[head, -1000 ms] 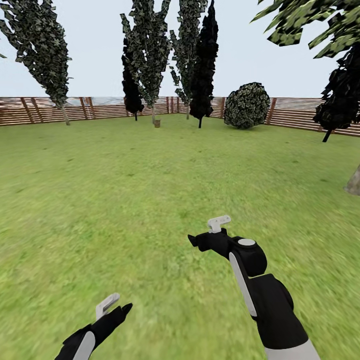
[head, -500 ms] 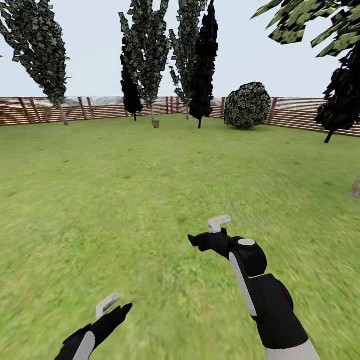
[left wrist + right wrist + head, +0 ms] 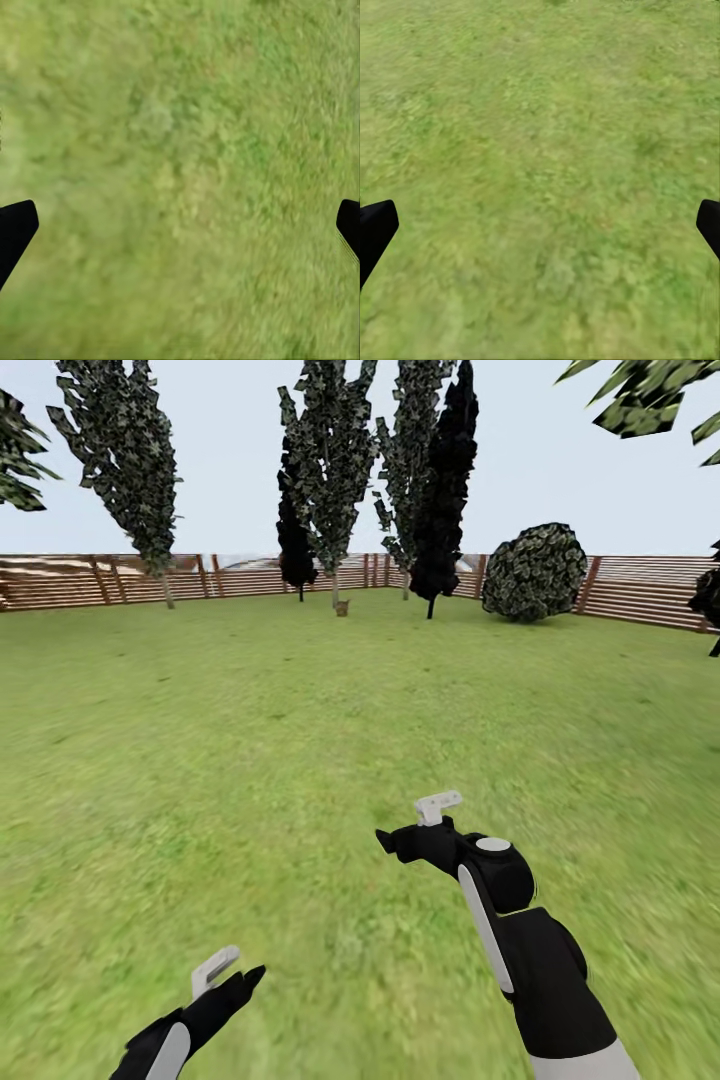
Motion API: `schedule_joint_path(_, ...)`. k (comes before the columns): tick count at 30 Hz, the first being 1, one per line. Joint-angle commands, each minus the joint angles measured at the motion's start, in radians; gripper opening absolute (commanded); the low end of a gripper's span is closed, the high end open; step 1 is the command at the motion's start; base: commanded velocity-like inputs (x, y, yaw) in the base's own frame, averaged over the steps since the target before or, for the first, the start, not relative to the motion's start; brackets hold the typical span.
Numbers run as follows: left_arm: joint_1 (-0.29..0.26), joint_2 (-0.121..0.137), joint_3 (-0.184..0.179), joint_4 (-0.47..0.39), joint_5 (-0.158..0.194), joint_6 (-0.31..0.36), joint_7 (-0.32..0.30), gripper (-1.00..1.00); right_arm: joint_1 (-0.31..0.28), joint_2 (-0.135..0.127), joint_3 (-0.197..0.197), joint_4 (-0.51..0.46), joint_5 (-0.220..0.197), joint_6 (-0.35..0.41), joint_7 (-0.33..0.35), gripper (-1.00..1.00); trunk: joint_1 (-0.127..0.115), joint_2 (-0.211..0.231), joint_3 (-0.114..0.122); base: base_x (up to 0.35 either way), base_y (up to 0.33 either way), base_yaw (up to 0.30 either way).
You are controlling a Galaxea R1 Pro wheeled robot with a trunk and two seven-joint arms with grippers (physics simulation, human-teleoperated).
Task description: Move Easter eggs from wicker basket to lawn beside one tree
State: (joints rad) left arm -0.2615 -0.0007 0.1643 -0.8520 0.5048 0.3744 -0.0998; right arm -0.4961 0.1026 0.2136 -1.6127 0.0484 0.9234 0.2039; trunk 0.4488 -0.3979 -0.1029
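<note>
Far across the lawn (image 3: 300,740), a small tan-brown wicker basket (image 3: 342,607) stands at the foot of a pale-trunked tree (image 3: 333,480). The Easter eggs are hidden at this distance. My left gripper (image 3: 240,978) hangs low at the near left over bare grass, and in the left wrist view (image 3: 180,232) its fingers stand wide apart with nothing between them. Right of centre, my right gripper (image 3: 395,842) is held out over grass; the right wrist view (image 3: 540,232) shows it open and empty too.
A brown slat fence (image 3: 640,592) rings the garden at the back. Another pale-trunked tree (image 3: 130,460) stands far left, dark black-trunked trees (image 3: 445,490) and a round bush (image 3: 535,572) at the back right. Wide grass lies between me and them.
The whole view has swung left, so the trees, bush and basket sit further right in the picture and the trunk at the right edge is gone. Both arms hold the same pose.
</note>
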Motion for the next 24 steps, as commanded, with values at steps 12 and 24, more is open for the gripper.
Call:
schedule_joint_path(12, -0.001, 0.000, 0.003, -0.001, 0.006, 0.008, -0.003, 1.00, -0.001, 0.000, 0.000, -0.001, 0.005, 0.005, 0.005, 1.00, 0.001, -0.002, -0.002, 0.334, -0.084, 0.117)
schedule_joint_path(24, -0.001, -0.001, 0.003, -0.001, 0.006, 0.008, -0.003, 1.00, -0.001, 0.000, 0.000, -0.001, 0.005, 0.004, 0.005, 1.00, 0.001, -0.002, -0.002, 0.334, -0.084, 0.006)
